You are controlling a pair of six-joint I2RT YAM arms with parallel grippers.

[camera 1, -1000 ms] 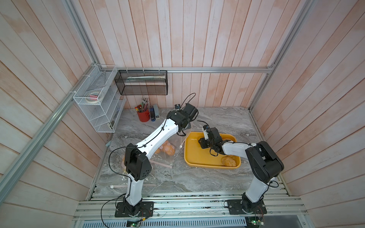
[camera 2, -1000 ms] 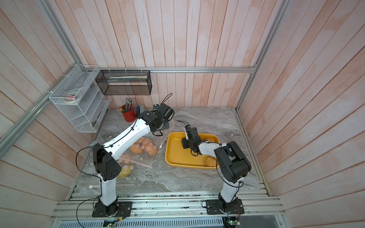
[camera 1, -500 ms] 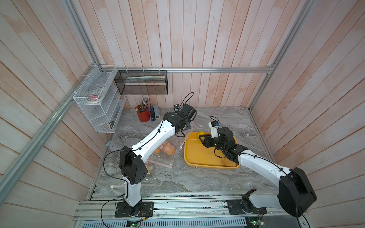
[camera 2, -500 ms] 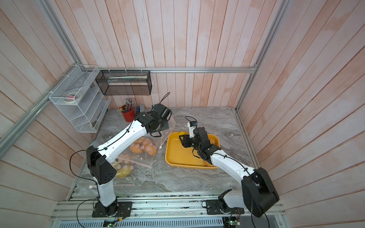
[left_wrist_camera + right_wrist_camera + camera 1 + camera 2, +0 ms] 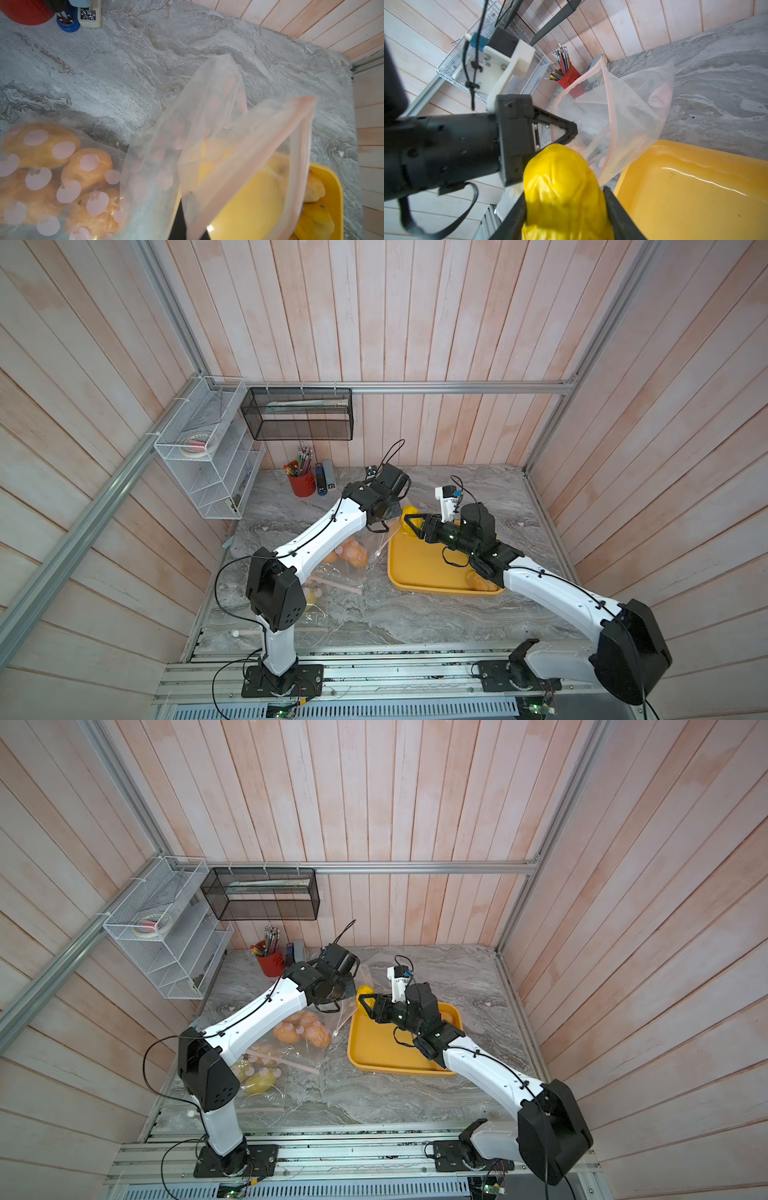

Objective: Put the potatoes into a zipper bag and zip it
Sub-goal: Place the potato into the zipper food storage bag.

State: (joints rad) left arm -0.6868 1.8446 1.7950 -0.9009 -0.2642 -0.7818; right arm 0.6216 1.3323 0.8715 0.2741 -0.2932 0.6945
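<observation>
The job stood roughly midway. The left jaws were pressed together on the pink edge of the zipper bag [image 5: 629, 116], holding its mouth lifted and open just left of the centre of a top view. That bag was still empty; another bag lay on the counter [image 5: 415, 614] with a cluster of orange potatoes [image 5: 303, 1031] already inside, showing through the dotted film. The right jaws pinched a yellow potato [image 5: 409, 514] near the centre of the frame. It hung above the upper-left corner of the yellow tray [image 5: 419, 568], clear of the tray floor and close to the bag's mouth but not yet inside it. Towards the lower left of a top view, a third clear bag [image 5: 272, 1096] held several more yellow potatoes [image 5: 257, 1079]; whether that bag was sealed could not be told. At least two potatoes remained in the tray. One sat at its lower-right edge [image 5: 480, 581], half hidden by the right arm [image 5: 548, 589], and another in its upper-right corner [image 5: 446, 1017]. So the filling of the open bag had not yet begun. The held potato had to go through the opening and the ones in the tray had to follow. The zipper of the open bag, gaping wide, had not been closed at all.
</observation>
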